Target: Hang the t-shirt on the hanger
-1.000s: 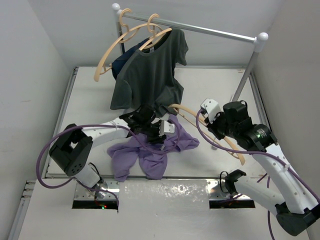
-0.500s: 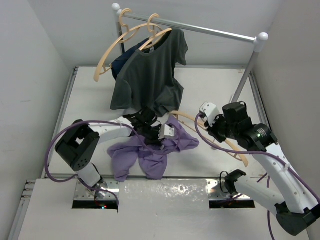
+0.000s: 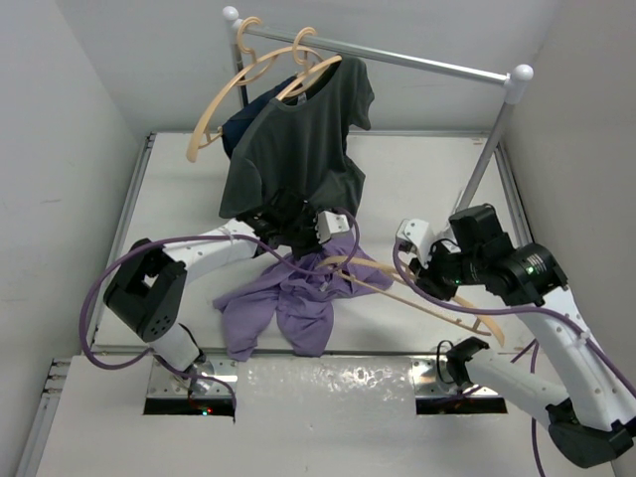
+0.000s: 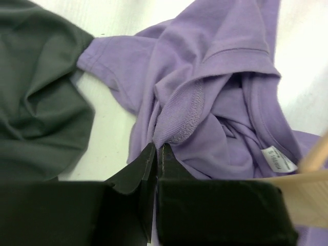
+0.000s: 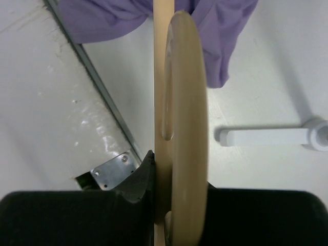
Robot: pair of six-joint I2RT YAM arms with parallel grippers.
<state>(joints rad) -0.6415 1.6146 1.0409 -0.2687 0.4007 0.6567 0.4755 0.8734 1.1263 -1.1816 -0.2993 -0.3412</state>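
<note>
folds hide the neck opening of the soft lavender t-shirt (image 4: 215, 102), crumpled just beside the dark grey t-shirt (image 4: 36, 102) hem. the left gripper (image 4: 156, 154) is pinched tight on its ribbed collar edge. the right gripper (image 5: 179, 188) clenches the smooth tan wooden hanger (image 5: 184, 102), whose curved far tip reaches over the lavender cloth.

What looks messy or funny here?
The purple t-shirt lies bunched and twisted on the table, one fold pinched by the left gripper. The hanger, held by the right gripper, has one tip over the shirt. On the rail, a hanger with a navy garment on it hangs steeply tilted.
</note>
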